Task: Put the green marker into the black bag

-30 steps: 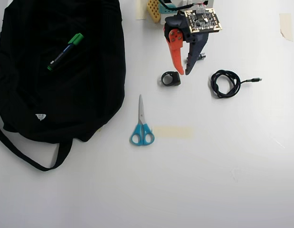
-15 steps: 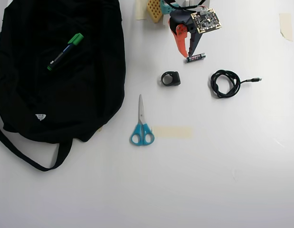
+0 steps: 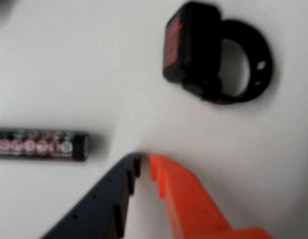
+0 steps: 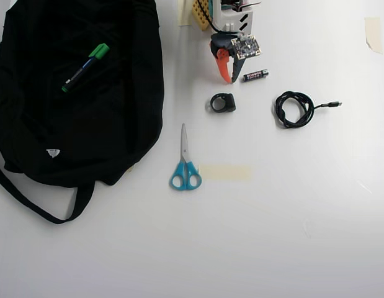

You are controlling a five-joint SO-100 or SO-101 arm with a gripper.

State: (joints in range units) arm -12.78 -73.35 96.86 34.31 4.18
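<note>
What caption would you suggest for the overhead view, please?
Green marker lying on the black bag; closed hand near the battery, ring, cable and scissors.

Black bag [image 4: 117,130]: matt floppy cloth. Green marker [image 4: 85,67]: smooth plastic, slightly glossy cap. Table [image 4: 272,217]: smooth white, faint sheen. Scissors [image 4: 185,162]: shiny metal blades, glossy blue plastic handles. Gripper [image 3: 143,162]: matt plastic fingers, one orange, one dark. Battery [image 3: 42,145]: glossy printed wrap. Black ring [image 3: 216,55]: smooth plastic.
</note>
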